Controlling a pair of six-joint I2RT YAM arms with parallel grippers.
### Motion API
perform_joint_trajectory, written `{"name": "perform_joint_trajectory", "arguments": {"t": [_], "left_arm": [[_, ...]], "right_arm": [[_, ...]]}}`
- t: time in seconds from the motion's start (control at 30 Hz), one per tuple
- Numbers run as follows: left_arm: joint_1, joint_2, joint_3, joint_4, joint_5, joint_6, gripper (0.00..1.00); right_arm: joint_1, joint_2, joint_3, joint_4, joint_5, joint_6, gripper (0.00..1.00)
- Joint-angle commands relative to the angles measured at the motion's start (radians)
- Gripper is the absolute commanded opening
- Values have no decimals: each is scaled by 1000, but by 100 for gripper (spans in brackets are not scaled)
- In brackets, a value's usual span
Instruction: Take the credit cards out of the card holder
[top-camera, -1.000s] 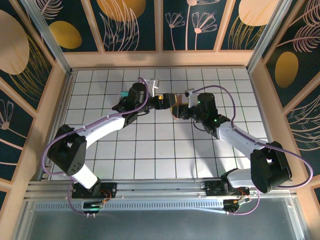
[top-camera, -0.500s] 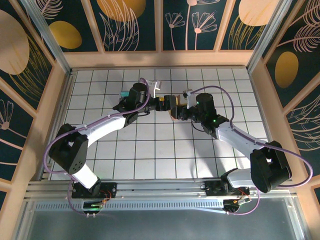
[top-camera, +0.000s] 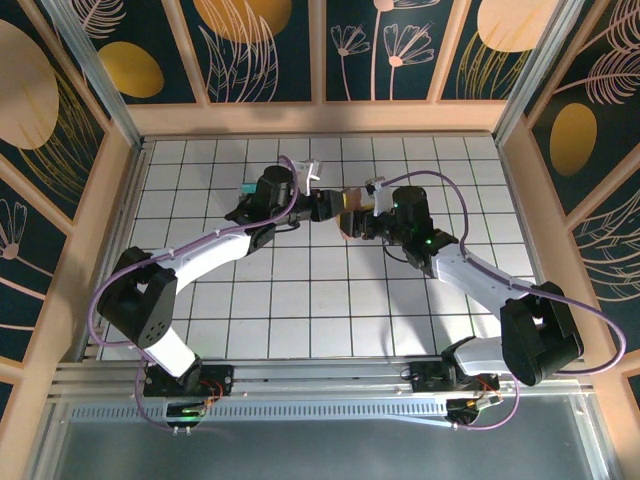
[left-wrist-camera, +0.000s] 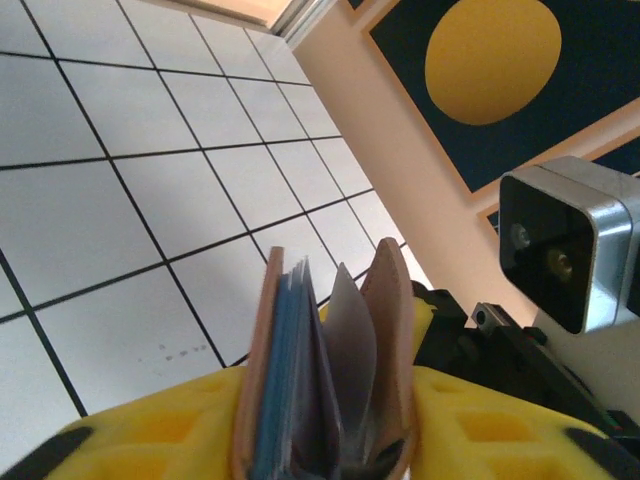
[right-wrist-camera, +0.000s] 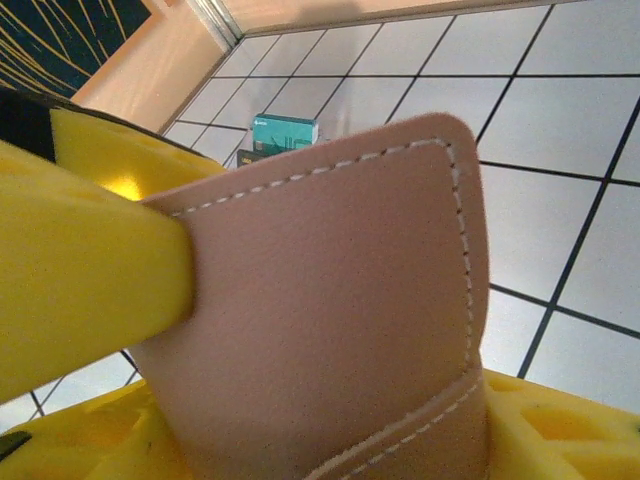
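The card holder (top-camera: 349, 203) hangs above the tiles between my two arms, which meet at the middle back of the table. In the left wrist view I look at it edge-on: pinkish-brown covers (left-wrist-camera: 388, 320) slightly parted, with thin blue and grey card edges (left-wrist-camera: 288, 360) between them. My left gripper (left-wrist-camera: 330, 410) (top-camera: 333, 205) is closing on it, a yellow pad pressing each cover. The right wrist view faces its stitched outer cover (right-wrist-camera: 330, 290). My right gripper (right-wrist-camera: 320, 440) (top-camera: 357, 215) holds its lower end between yellow fingers. A teal-green box (right-wrist-camera: 285, 130) (top-camera: 245, 188) lies on the tiles beside the left arm.
The wooden side wall (left-wrist-camera: 400, 130) rises beyond the holder in the left wrist view. The right arm's wrist camera (left-wrist-camera: 570, 245) sits close behind the holder. White tiles (top-camera: 320, 290) stretch in front of both arms.
The left gripper's jaws, wide open a second ago, are closing onto the card holder. The right gripper's jaws have eased slightly wider. Both arms stay at the same spot.
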Motion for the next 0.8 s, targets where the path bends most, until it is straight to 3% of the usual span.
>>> {"name": "perform_joint_trajectory", "arguments": {"t": [0.0,0.1,0.3,0.53,0.77], "left_arm": [[-9,1,4,38,37,7,29],[-9,-11,10,34,18,25,19],[-8,-31,58,-25,21,132,10],[-5,-82,119,-171,130,412,8],[-4,-154,98,-188,251,510,7]], "right_arm": [[11,-37,24,36,4,-3,67],[10,-65,25,2,18,-13,79],[-9,-146,28,-92,16,-46,99],[-110,-277,8,-123,-178,-46,99],[-151,-290,3,-105,-363,-64,95]]}}
